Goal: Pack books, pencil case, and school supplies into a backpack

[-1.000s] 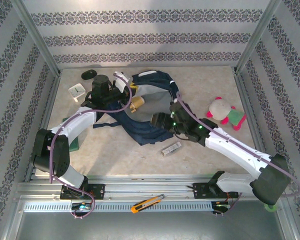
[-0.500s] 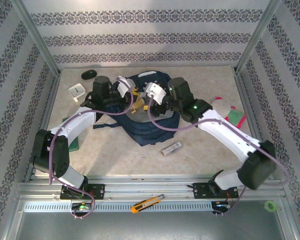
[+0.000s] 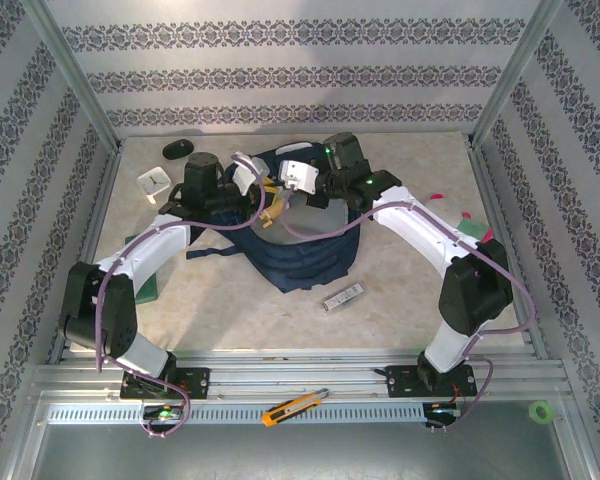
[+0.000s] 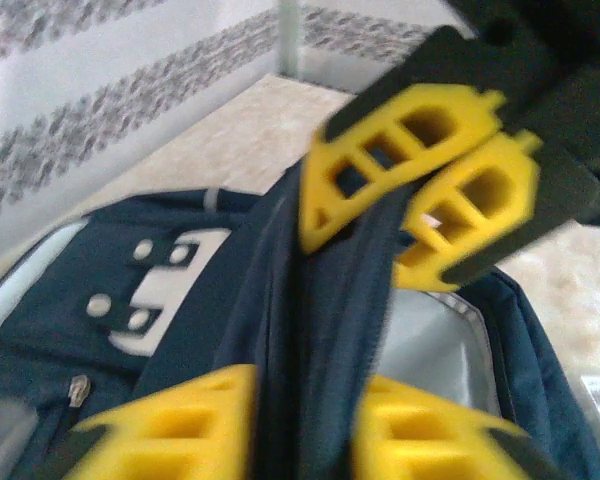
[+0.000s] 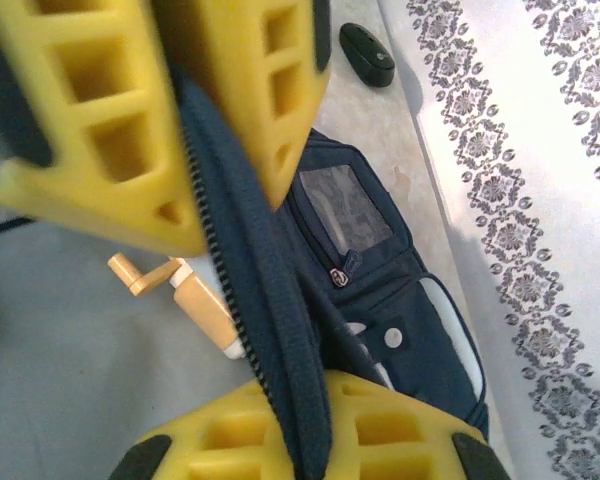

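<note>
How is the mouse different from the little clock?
The mouse is black and oval; the clock is white and square. The mouse lies farther back; the clock lies nearer the front. Both are small and rest on the table, left of the backpack.

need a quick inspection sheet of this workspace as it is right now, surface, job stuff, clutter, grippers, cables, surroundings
surface: beige marbled table, no spills seen
job's things: navy backpack at centre, opening edge held up; tan block beside that edge; silver bar on the table, apart from the backpack
clutter: black mouse, white clock, plush toy partly behind the right arm; utility knife on the front rail
grippers: right gripper shut on the backpack's edge; left gripper straddles the same edge, grip unclear
cables: purple cables run along both arms, none seen snagged
surroundings: patterned walls, metal frame posts
</note>
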`<act>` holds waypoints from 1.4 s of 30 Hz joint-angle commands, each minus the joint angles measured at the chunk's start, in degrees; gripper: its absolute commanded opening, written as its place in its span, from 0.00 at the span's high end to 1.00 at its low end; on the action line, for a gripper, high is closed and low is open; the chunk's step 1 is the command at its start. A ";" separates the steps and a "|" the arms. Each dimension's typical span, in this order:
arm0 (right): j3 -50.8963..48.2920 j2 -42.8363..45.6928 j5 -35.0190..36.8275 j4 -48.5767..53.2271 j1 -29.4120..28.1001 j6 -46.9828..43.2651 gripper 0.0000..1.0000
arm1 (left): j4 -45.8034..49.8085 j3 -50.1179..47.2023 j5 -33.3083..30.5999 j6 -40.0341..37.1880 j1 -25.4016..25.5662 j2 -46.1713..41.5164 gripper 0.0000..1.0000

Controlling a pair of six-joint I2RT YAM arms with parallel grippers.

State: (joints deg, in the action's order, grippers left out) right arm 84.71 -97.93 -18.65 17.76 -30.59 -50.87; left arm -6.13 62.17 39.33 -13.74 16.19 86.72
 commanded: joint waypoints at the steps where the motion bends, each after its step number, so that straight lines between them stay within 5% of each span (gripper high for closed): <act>1: 2.22 0.09 -2.96 -1.85 0.27 1.31 1.00 | 8.14 0.85 -18.03 10.00 0.43 -5.77 0.52; 5: 1.48 0.46 -3.52 -2.29 0.35 3.81 1.00 | 24.95 -0.52 -39.70 19.76 -0.67 -12.44 0.31; 9: 0.38 0.63 -4.57 -3.34 0.38 5.15 1.00 | 37.12 -5.64 -48.77 29.14 -6.41 -18.19 0.20; 14: 0.46 -0.06 -7.05 -4.12 0.28 7.34 1.00 | 47.17 -9.75 -47.90 34.99 -19.97 -18.06 0.13; 25: -0.07 -1.14 -8.76 -7.25 -1.11 10.21 1.00 | 43.88 -14.80 -49.43 29.15 -34.24 -9.86 0.01; 33: -0.41 -0.80 -9.51 -7.67 -1.80 9.30 1.00 | 40.53 -13.25 -42.07 27.31 -36.66 -2.43 0.01; 42: -0.85 -0.44 -10.08 -8.99 -2.11 9.91 1.00 | 39.84 -10.56 -44.26 24.63 -36.76 5.70 0.05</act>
State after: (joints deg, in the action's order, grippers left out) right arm 83.92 -99.07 -23.73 13.26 -31.40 -41.89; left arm 35.18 49.82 -4.21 12.62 -19.99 91.07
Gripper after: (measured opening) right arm 0.076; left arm 0.967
